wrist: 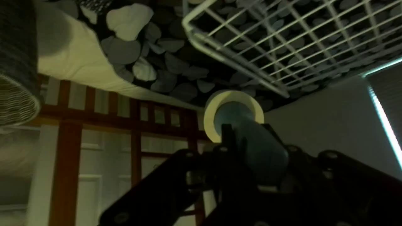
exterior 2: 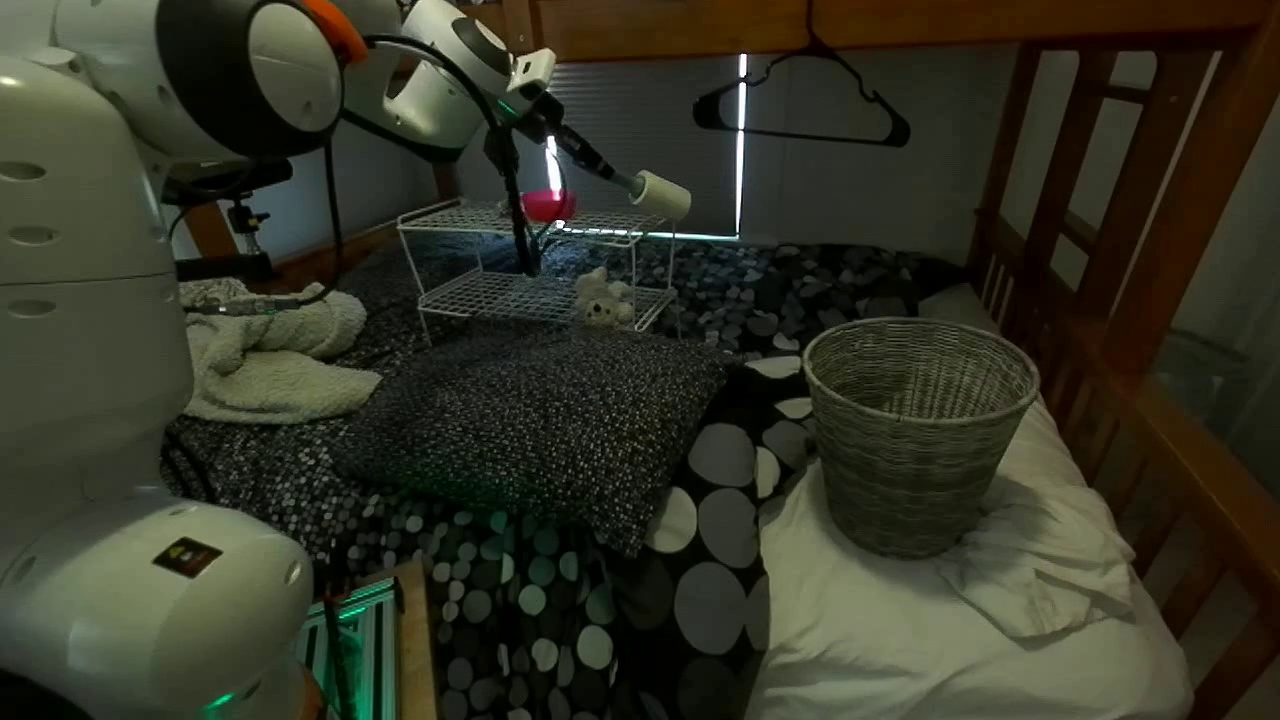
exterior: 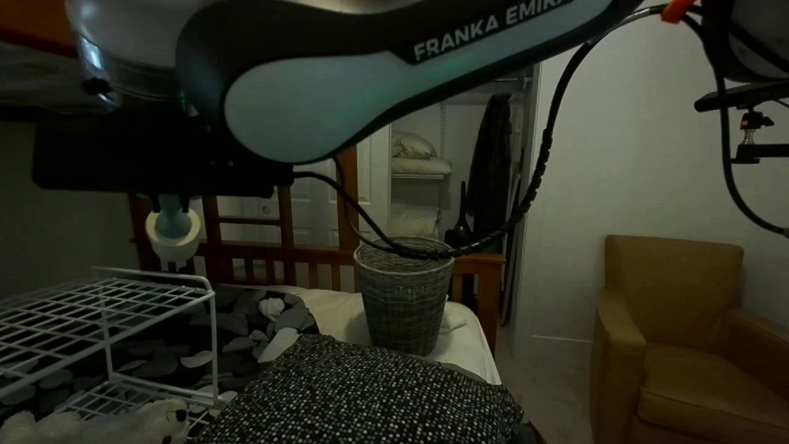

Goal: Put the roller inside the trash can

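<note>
The roller (exterior: 175, 248) is a pale whitish cylinder with a blue-green core and handle. In an exterior view the roller (exterior 2: 664, 196) hangs tilted in the air just past the rack's end. My gripper (exterior 2: 602, 166) holds it by the handle; in the wrist view the handle lies between the fingers of the gripper (wrist: 248, 133), and the roller (wrist: 208, 119) sticks out beyond the fingertips. The trash can (exterior 2: 915, 480), grey and woven, stands upright on the white sheet, apart from the roller. It also shows in an exterior view (exterior: 404, 308) and at the wrist view's left edge (wrist: 19, 56).
A white two-level wire rack (exterior 2: 540, 296) stands below the arm, with a pink bowl (exterior 2: 549, 206) on top and a white stuffed toy (exterior 2: 603, 300) at its lower level. A dark pillow (exterior 2: 540, 430) lies in front. A hanger (exterior 2: 800, 133) hangs above; a wooden rail (exterior 2: 1180, 465) borders the bed.
</note>
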`<state>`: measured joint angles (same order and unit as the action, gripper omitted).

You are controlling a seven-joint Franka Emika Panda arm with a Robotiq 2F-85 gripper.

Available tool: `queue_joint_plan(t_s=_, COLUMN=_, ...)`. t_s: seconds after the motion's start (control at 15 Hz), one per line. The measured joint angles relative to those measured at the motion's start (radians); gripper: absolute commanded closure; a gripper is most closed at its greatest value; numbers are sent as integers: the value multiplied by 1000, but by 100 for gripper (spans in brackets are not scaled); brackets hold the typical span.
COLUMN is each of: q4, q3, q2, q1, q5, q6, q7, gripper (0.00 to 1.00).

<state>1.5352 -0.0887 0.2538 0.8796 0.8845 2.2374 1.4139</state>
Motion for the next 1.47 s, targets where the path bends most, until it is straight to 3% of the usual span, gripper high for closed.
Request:
queue_joint_plan(t_s=0.27, q4=11, q3=-41, q2=-31, q1=-2, q5=138, q6=-244, q7=123, gripper=93)
queue_joint_plan(t_s=0.67, q4=153, q3=-110, q2=-86, q1=-41, q5=126, q6=-581, q7=322, gripper=94)
queue_joint_plan(t_s=0.73, q4=199, q3=-120, q2=-108, q1=-54, q5=110, q6=-618, q7=375, gripper=74)
queue_joint_plan(t_s=1.0, q4=338, q3=-148, q2=-189, q1=-97, q5=56, q6=-611, q7=497, gripper=74)
queue_joint_plan(t_s=1.07, q4=344, q3=-150, q2=-197, q1=-99, q5=55, q6=-610, q7=500, gripper=94)
queue_joint_plan(t_s=1.33, q4=360, q3=-180, q2=-206, q1=-139, q5=56, q6=-596, q7=500, gripper=94)
queue_joint_plan(t_s=1.47, q4=423, q3=-182, q2=-245, q1=-188, q5=60, q6=-491, q7=493, gripper=94)
